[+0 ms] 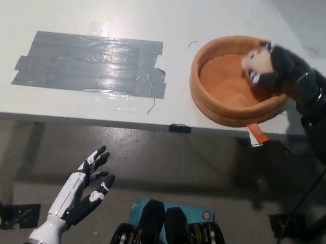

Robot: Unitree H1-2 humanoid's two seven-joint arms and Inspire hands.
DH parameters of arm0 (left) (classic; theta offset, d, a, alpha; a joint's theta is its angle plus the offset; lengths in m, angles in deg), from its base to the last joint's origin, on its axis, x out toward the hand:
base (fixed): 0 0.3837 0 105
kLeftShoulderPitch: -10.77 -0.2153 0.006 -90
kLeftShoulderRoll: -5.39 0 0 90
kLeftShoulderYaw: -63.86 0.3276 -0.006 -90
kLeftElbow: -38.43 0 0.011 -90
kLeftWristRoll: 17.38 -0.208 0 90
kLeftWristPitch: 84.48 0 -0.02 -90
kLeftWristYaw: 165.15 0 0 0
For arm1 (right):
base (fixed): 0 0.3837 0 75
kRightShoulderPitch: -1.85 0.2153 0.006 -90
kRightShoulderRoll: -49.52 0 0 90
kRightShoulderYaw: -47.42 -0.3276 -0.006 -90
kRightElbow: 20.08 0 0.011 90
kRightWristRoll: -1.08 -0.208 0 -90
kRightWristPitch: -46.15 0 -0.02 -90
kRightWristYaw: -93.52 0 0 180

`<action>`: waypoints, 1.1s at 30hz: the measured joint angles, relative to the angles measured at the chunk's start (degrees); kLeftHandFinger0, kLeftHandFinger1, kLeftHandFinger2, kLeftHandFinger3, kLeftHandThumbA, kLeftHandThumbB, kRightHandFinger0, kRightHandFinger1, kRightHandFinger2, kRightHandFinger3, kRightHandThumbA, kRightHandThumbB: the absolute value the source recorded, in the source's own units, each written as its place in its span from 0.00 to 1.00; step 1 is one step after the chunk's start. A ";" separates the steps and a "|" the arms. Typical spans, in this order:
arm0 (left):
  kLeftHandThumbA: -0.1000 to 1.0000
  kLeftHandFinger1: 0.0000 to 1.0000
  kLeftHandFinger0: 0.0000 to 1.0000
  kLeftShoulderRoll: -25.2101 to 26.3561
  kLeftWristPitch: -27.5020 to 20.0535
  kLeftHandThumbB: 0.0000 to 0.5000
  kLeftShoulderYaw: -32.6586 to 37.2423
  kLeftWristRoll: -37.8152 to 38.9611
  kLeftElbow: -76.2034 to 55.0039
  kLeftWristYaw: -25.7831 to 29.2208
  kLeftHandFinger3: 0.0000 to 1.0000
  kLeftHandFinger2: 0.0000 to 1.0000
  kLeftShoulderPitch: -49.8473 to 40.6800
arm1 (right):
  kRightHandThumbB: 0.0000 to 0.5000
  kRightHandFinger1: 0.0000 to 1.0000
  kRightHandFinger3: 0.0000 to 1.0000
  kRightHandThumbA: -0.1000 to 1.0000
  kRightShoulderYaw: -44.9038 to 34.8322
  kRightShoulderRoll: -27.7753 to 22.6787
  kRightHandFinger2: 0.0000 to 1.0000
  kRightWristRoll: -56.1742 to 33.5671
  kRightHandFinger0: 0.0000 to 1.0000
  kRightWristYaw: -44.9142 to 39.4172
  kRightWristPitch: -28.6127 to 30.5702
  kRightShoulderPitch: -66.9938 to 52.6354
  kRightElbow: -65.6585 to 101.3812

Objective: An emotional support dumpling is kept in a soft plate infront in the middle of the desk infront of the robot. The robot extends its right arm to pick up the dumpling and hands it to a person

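My black right hand [279, 68] is clenched around the dumpling [253, 62] above the soft plate [211, 100]; my white left hand [88, 179] hangs released below the desk [75, 10].

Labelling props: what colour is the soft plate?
Orange-brown soft plate, head view.

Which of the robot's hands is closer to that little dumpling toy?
The right hand: it is shut on the dumpling over the plate. The left hand hangs open below the desk edge.
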 measured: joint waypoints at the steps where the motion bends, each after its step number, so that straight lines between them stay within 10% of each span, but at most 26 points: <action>1: 0.73 1.00 0.89 0.00 0.00 0.57 -0.02 0.00 0.03 0.00 1.00 1.00 0.39 | 0.35 0.73 1.00 0.00 -0.65 -0.01 1.00 -0.08 0.21 0.11 0.00 0.13 1.92; 11: 0.73 1.00 0.93 0.02 0.02 0.57 -0.06 0.04 0.21 -0.17 1.00 1.00 2.10 | 0.38 0.64 1.00 0.00 -5.86 -0.46 0.97 -1.58 0.11 -0.20 -1.17 0.55 22.63; 14: 0.73 1.00 0.93 0.03 0.07 0.56 -0.07 0.04 0.21 -0.17 1.00 1.00 2.11 | 0.34 0.74 1.00 0.00 -6.13 -0.47 1.00 -1.60 0.24 -0.63 -2.00 0.69 27.52; 22: 0.74 1.00 0.93 0.06 0.07 0.55 -0.05 -0.03 0.21 -0.18 1.00 1.00 2.11 | 0.36 0.61 1.00 0.00 -5.65 1.03 0.98 -1.60 0.08 -0.90 -2.46 1.25 28.90; 28: 0.74 1.00 0.93 0.12 0.26 0.58 -0.04 -0.08 0.14 -0.18 1.00 1.00 2.10 | 0.37 0.75 1.00 0.00 -3.58 3.86 1.00 -1.20 0.20 -0.96 -3.00 2.68 23.47; 30: 0.75 1.00 0.93 0.12 0.45 0.58 -0.03 -0.10 0.03 -0.18 1.00 1.00 2.11 | 0.41 0.95 0.99 0.00 -3.11 5.23 1.00 -0.93 0.45 -0.74 -3.04 3.57 19.69; 33: 0.75 1.00 0.94 0.12 0.79 0.57 -0.01 -0.21 -0.15 -0.18 1.00 1.00 2.10 | 0.46 0.66 0.90 0.00 -2.34 6.92 0.91 -0.43 0.14 -0.15 -2.69 4.87 13.70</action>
